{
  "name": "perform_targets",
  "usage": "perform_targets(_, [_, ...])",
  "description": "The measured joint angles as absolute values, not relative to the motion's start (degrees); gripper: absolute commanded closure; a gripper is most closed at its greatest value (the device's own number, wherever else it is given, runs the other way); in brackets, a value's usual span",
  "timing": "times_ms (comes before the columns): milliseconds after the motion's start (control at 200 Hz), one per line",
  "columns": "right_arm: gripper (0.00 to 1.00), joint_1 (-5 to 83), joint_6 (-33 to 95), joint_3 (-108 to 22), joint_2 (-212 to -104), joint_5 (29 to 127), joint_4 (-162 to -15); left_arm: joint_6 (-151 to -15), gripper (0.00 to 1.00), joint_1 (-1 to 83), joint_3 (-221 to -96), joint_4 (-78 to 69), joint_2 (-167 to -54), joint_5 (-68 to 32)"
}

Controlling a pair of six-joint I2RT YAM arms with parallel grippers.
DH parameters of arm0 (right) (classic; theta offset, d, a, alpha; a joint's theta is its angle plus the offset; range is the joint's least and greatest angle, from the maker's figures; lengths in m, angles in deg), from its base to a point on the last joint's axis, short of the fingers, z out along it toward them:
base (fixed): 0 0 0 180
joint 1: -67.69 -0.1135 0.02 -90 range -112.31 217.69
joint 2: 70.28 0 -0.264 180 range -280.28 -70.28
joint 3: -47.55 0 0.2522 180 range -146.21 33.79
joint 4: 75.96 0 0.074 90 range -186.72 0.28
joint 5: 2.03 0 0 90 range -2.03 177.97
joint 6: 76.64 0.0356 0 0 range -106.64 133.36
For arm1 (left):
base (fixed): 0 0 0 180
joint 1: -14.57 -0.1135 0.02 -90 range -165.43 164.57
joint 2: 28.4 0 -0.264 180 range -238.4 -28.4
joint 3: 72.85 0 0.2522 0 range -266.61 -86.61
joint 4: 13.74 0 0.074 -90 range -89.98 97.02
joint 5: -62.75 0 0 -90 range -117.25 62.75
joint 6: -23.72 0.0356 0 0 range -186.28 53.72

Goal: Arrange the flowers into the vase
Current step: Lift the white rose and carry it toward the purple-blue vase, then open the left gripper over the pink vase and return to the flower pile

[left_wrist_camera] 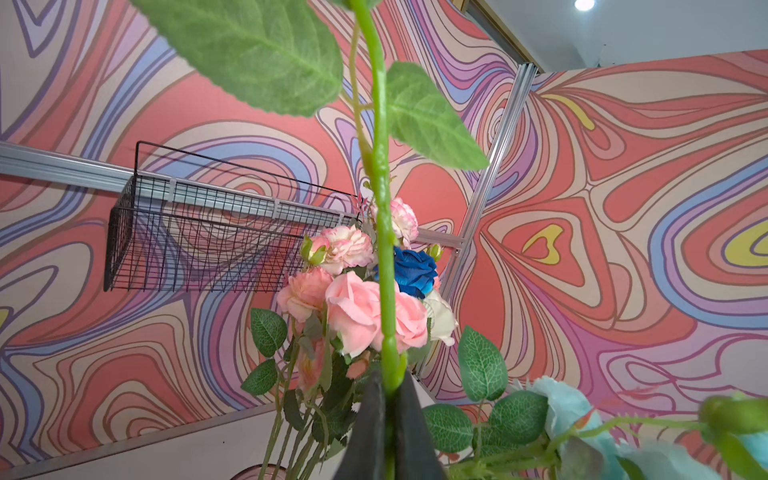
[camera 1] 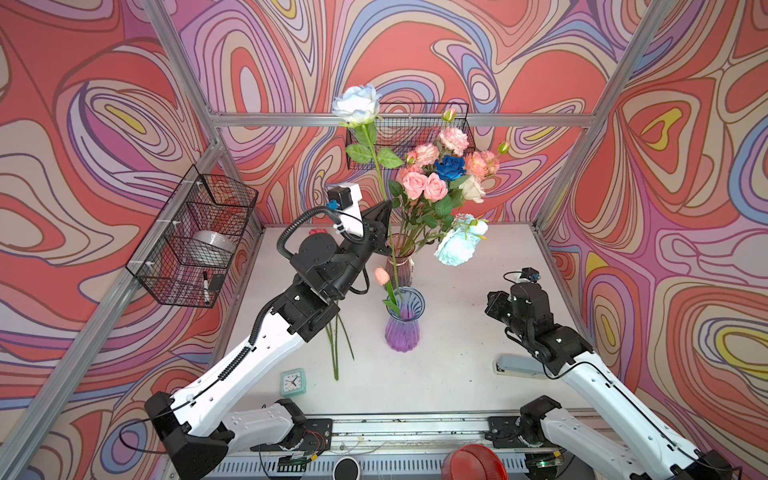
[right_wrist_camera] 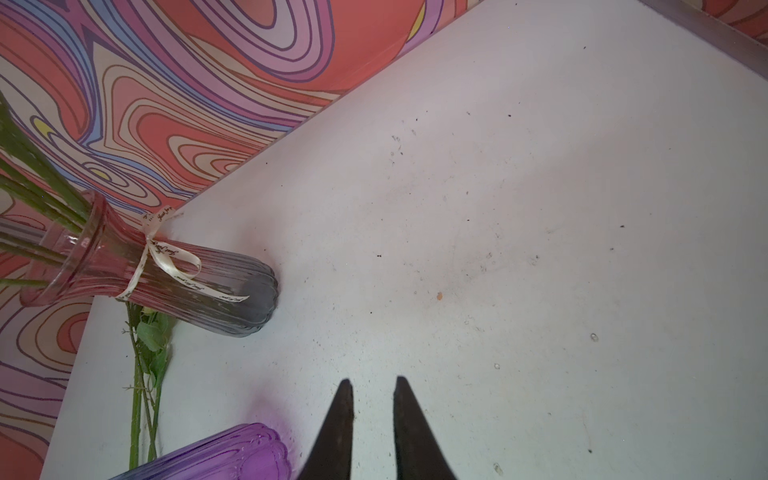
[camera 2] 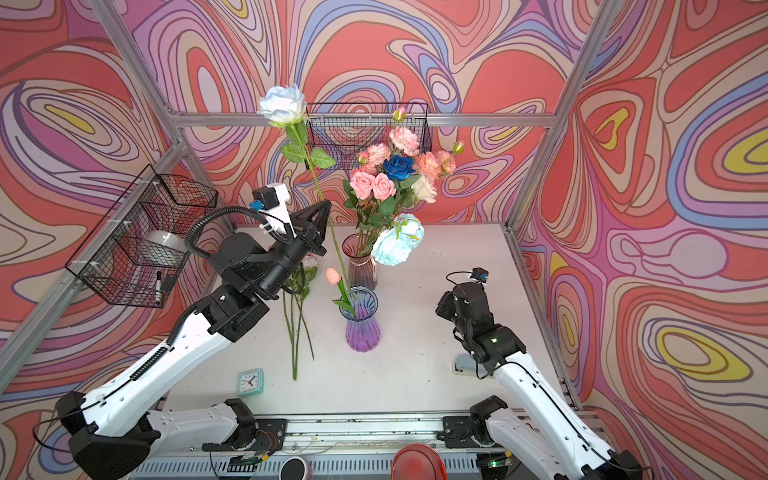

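My left gripper (camera 1: 386,206) (camera 2: 326,204) (left_wrist_camera: 388,390) is shut on the green stem of a tall pale blue rose (camera 1: 357,104) (camera 2: 282,104). The stem's lower end dips into the mouth of the purple vase (camera 1: 402,322) (camera 2: 360,326) (right_wrist_camera: 232,453), beside a pink tulip (camera 1: 381,275) (camera 2: 332,275). Behind stands a pink-grey vase (camera 1: 400,259) (camera 2: 360,262) (right_wrist_camera: 174,282) holding a bouquet of flowers (camera 1: 436,174) (camera 2: 390,174) (left_wrist_camera: 357,307). More flower stems (camera 1: 334,353) (camera 2: 297,332) (right_wrist_camera: 141,395) lie on the table under my left arm. Right of the purple vase, my right gripper (right_wrist_camera: 372,384) hangs open over bare table.
Black wire baskets hang on the left wall (camera 1: 195,241) and the back wall (camera 1: 409,133) (left_wrist_camera: 216,245). A small teal clock (camera 1: 293,381) sits front left on the white table (camera 1: 436,374). A grey stapler (camera 1: 519,365) lies under my right arm. A red dome (camera 1: 473,461) is at the front edge.
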State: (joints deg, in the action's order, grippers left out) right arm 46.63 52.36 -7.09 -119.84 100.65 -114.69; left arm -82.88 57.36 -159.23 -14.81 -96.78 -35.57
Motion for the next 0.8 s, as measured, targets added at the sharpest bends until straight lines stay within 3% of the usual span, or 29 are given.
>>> perform_targets(150, [0.82,46.6,52.4,-7.1,-119.9,100.7,-114.7,-83.1,1.00,59.5,-155.2,-15.9,-97.5,-34.3])
perform_targets(270, [0.81,46.6,52.4,-7.1,-119.9,100.7,-114.7,-83.0,0.66,62.3,-153.1,-16.1,-97.7,-33.9])
perform_targets(335, [0.81,46.6,52.4,-7.1,-119.9,100.7,-114.7,-83.2,0.56,63.4,-151.6,-16.3,-97.5,-33.9])
perform_targets(796, [0.77,46.6,52.7,-7.0,-119.4,100.6,-114.7,-83.0,0.41,66.8,-148.3,-15.6,-86.6,-37.4])
